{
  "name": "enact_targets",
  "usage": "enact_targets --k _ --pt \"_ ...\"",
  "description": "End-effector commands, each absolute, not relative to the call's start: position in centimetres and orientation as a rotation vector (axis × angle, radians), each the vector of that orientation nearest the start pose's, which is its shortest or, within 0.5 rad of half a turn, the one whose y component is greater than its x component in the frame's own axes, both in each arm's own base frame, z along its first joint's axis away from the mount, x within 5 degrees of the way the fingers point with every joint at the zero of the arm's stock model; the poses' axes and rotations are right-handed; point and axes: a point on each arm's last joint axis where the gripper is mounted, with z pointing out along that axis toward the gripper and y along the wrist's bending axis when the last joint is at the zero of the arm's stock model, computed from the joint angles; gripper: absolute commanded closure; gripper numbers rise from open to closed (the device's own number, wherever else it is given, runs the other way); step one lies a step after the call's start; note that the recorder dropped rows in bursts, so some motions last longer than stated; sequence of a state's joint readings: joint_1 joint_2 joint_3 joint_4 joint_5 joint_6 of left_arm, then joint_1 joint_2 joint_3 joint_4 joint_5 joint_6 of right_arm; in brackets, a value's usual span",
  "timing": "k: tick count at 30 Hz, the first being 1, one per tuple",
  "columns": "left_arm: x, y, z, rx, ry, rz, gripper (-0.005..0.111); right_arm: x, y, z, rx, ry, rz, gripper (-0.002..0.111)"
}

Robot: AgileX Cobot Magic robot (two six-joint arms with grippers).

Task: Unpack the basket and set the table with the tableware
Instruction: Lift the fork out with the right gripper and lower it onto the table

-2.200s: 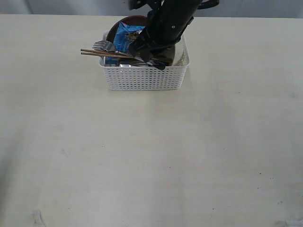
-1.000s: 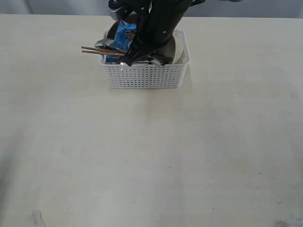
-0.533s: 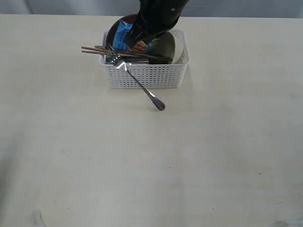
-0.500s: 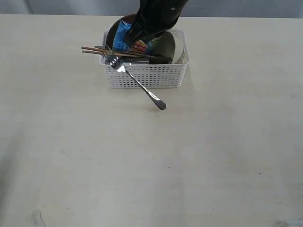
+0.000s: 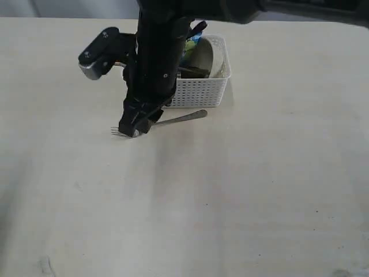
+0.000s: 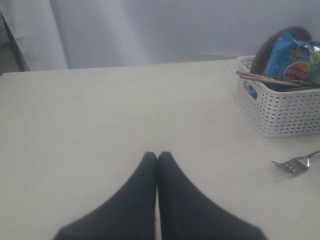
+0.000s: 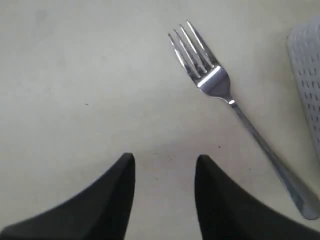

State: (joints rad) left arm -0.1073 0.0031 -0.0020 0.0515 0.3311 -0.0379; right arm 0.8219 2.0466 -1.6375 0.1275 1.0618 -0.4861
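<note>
Table (image 5: 248,196): we see open surface from 3 through 8 o'clock of the basket (image 5: 203,92).
Fork (image 5: 183,118): lies flat just beside the basket, at 6 o'clock.
Right arm (image 5: 155,57): blocks its 9 o'clock side.

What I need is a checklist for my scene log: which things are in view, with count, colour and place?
table: one, pale beige, under everything.
basket: one, white lattice, standing on the table.
fork: one, steel, flat on the table beside the basket.
chopsticks: one pair, wooden brown, across the basket's rim, with the ends sticking out.
plate: one, dark brown, on edge in the basket.
chip bag: one, blue, in the basket against the plate.
bowl: one, cream, in the basket.
left gripper: one, black, shut and empty, above bare table.
right gripper: one, black, open, low over the table at the fork.
</note>
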Motion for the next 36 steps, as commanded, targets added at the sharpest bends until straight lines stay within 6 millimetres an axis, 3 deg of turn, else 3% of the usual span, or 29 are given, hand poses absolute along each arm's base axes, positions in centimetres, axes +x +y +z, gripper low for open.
enact_targets --k 1,4,18,21,27,36 --pt "5.4 -0.5 18.4 0.101 1.8 -0.061 0.107 30.1 31.7 17.2 -1.875 2.31 0.0 0.068" --pt "5.4 -0.5 18.4 0.101 1.8 -0.061 0.107 30.9 31.9 15.2 -1.901 2.274 -0.082 0.06" --pt "5.4 -0.5 18.4 0.101 1.8 -0.061 0.107 31.8 32.8 11.7 -1.941 2.17 -0.083 0.06" --pt "5.4 -0.5 18.4 0.101 1.8 -0.061 0.107 31.8 32.8 11.3 -1.965 2.162 -0.086 0.072" --pt "5.4 -0.5 18.4 0.101 1.8 -0.061 0.107 30.9 32.8 11.1 -2.065 2.174 -0.025 0.109" --pt "5.4 -0.5 18.4 0.101 1.8 -0.061 0.107 29.3 33.2 11.8 -2.017 2.328 0.221 0.109"
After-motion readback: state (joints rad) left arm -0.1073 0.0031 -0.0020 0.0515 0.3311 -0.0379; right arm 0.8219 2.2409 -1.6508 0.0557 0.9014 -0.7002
